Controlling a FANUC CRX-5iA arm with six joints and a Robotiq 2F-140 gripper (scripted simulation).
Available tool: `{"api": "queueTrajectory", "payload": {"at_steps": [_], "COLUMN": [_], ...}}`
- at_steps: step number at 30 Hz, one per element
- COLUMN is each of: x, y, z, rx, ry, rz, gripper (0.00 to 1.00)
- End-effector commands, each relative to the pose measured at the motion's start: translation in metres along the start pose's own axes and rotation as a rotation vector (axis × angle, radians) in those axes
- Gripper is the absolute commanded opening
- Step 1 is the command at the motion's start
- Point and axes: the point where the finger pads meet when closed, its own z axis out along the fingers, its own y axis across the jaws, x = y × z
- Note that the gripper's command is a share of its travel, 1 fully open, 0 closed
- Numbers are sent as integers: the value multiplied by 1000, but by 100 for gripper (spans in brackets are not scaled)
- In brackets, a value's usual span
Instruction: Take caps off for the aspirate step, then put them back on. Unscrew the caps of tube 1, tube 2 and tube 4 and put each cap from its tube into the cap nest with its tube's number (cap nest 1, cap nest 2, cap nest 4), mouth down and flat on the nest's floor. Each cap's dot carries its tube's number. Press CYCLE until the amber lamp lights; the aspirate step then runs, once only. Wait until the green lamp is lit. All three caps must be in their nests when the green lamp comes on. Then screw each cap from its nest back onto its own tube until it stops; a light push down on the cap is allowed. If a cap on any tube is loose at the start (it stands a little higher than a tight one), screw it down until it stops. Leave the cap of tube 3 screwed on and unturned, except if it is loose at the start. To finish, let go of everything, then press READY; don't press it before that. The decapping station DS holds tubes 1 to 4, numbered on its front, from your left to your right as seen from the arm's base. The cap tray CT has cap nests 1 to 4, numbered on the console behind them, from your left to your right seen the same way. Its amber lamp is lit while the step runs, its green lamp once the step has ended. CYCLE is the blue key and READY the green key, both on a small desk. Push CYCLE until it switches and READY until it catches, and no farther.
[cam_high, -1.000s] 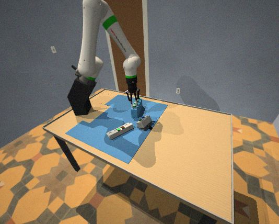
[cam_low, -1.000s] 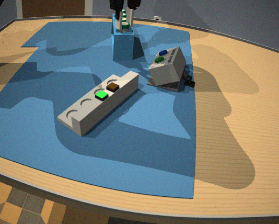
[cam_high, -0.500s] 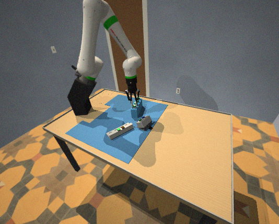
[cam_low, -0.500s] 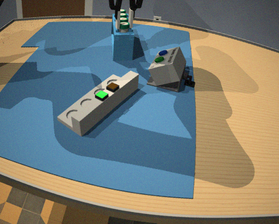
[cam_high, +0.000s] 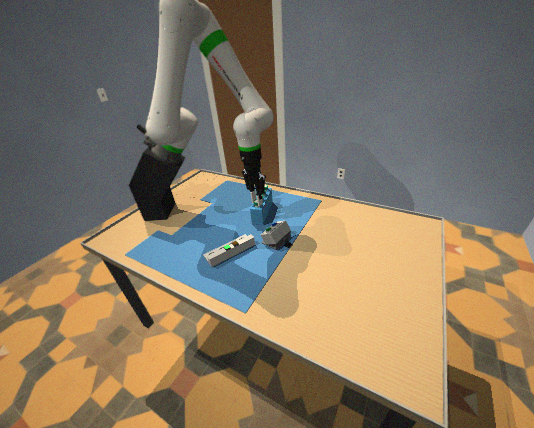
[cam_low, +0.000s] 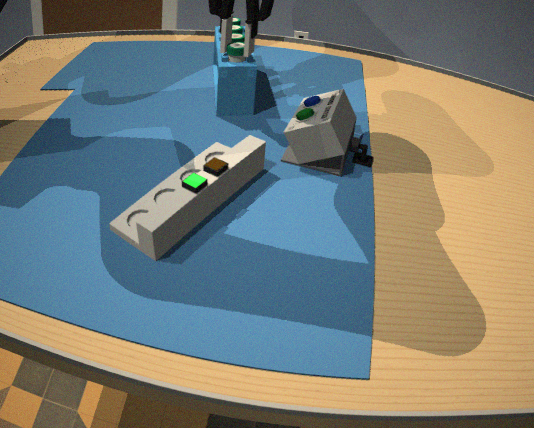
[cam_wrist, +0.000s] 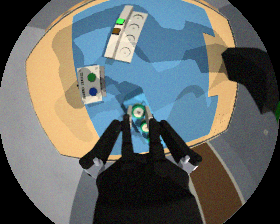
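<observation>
The blue decapping station DS (cam_low: 236, 85) stands at the far side of the blue mat, with a row of green-and-white caps on its tubes, the nearest cap (cam_low: 236, 49) in plain sight. My gripper (cam_low: 237, 35) reaches straight down over this row and is shut on one of the caps, which sits on its tube; I cannot tell its number. The gripper also shows in the top view (cam_high: 257, 200) and in the wrist view (cam_wrist: 139, 122). The cap tray CT (cam_low: 192, 195) lies mid-mat with its nests holding no caps. Its green lamp (cam_low: 194, 181) is lit; the amber lamp (cam_low: 216, 165) is dark.
The small grey desk (cam_low: 320, 130) stands right of the tray, with the blue CYCLE key (cam_low: 311, 100) and green READY key (cam_low: 304, 114) on its sloped top. The arm's black base (cam_high: 152, 187) sits at the table's far left corner.
</observation>
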Motion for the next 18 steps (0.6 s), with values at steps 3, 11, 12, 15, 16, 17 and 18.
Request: {"api": "queueTrajectory", "payload": {"at_steps": [3,11,12,15,16,17,18], "x": [-1,-1,-1,-1,-1,-1,-1], "y": [0,0,0,0,0,0,0], "z": [0,0,0,0,0,0,0], "rx": [13,13,13,13,13,11,9], "ry": [47,47,47,47,47,47,48], "rz": [58,58,58,58,58,-25,-109], "gripper": [0,35,35,35,35,35,35]}}
